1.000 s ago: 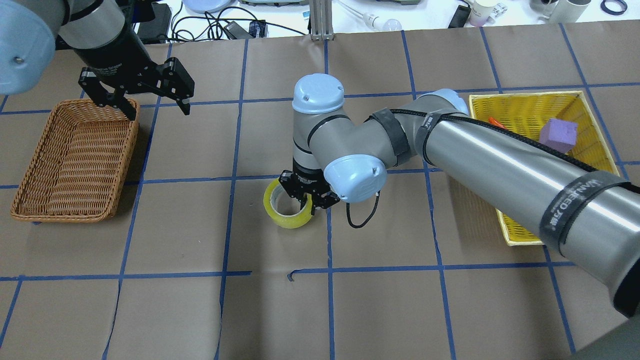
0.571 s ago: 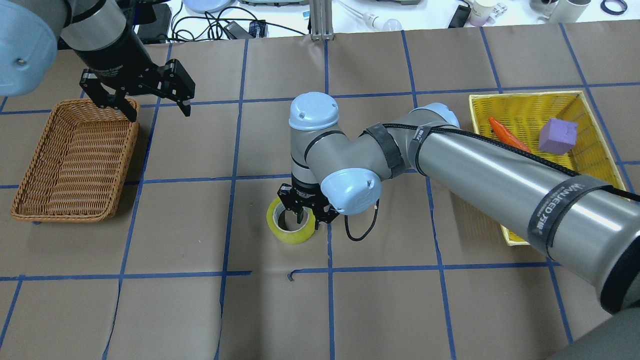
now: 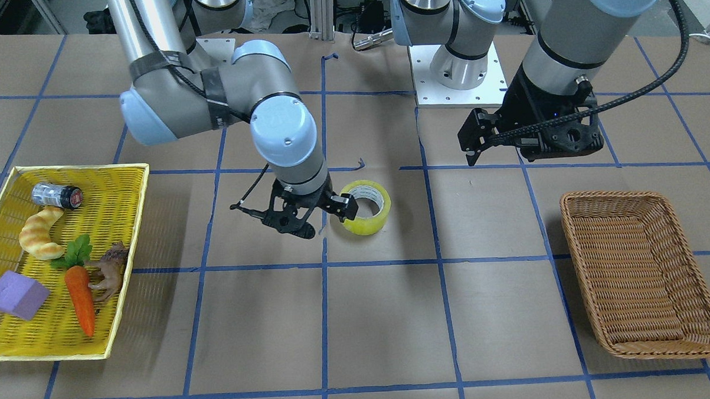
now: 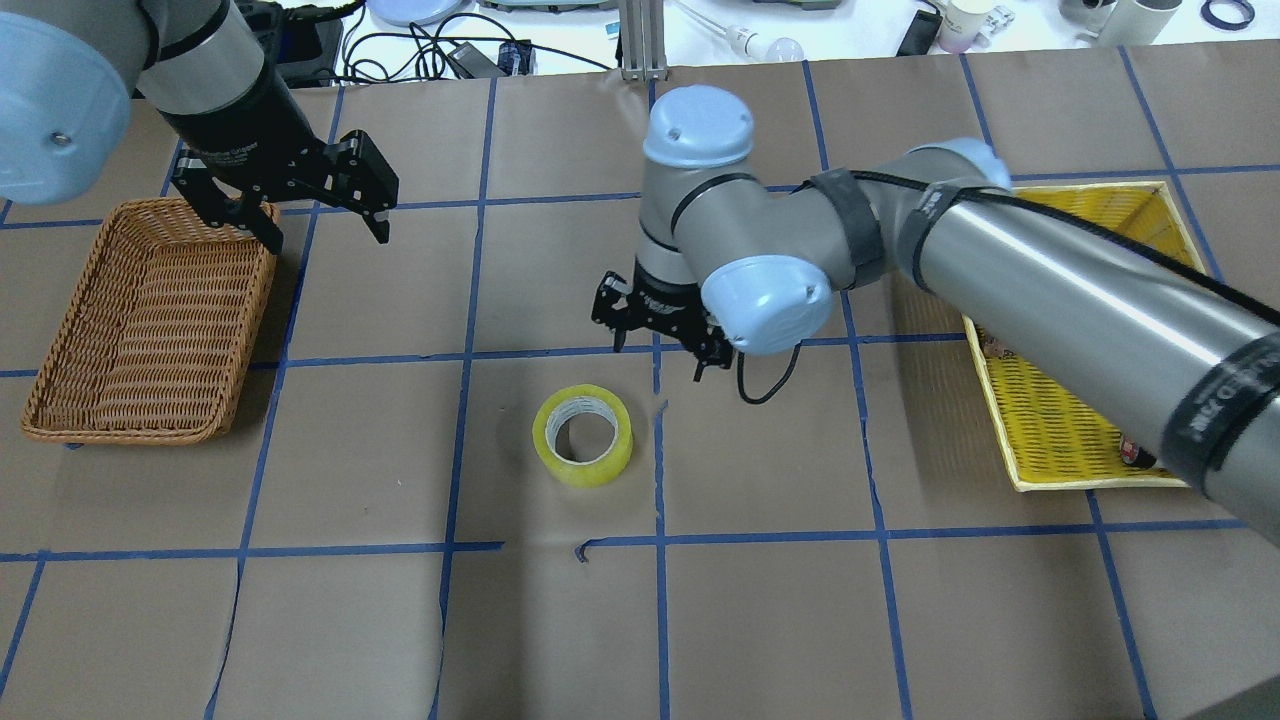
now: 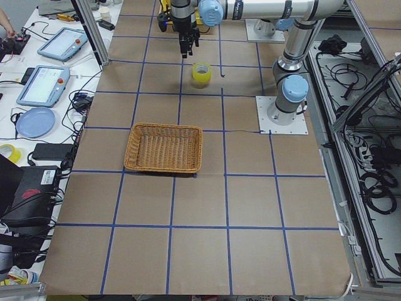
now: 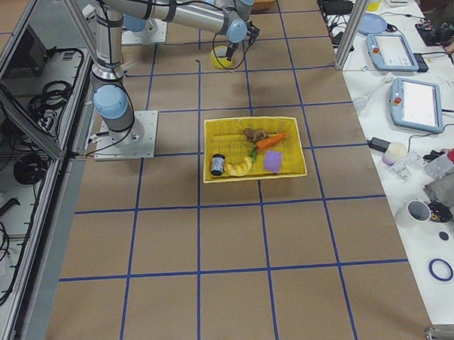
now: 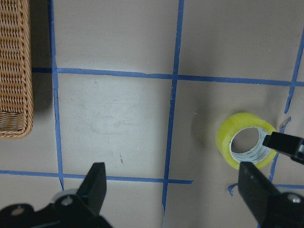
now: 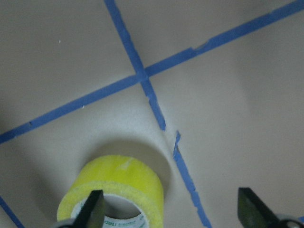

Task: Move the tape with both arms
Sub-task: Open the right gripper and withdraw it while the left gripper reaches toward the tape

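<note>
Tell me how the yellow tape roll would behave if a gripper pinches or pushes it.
The tape roll lies flat, hole up, so a push should slide it, not roll it. Its white core looks stiff, so a pinch probably will not crush it. The glossy wall may slip.

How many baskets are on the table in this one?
2. An empty wicker basket sits on the robot's left side, and a yellow basket holding toys sits on its right. No others show in any view.
</note>
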Available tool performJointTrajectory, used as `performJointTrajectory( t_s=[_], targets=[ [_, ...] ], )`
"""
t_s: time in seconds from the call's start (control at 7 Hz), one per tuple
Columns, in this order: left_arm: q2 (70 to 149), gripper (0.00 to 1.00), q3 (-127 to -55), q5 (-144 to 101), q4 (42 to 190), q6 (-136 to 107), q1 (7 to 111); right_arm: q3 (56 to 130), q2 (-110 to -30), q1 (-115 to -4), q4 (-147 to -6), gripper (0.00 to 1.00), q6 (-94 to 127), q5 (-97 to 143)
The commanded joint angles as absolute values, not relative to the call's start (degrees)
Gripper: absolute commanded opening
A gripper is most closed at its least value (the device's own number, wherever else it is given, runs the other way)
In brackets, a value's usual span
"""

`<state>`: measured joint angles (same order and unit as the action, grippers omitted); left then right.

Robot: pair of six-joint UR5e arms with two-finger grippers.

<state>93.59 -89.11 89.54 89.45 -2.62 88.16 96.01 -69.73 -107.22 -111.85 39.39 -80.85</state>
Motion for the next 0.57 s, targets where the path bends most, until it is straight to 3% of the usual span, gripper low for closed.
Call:
performJointTrajectory(
  t_s=[0.0,0.43],
  targets=[
    [93.3,1.00,-94.2,87.5,85.5,-8.5,94.3,95.5,-77.0,-96.8,-105.1,1.00,22.9,-88.3],
    [95.0,1.00,-107.2,85.4,69.1,-11.8,101.8,91.9,-81.5,-87.1,-93.7,1.00,9.4,-92.9]
  ],
)
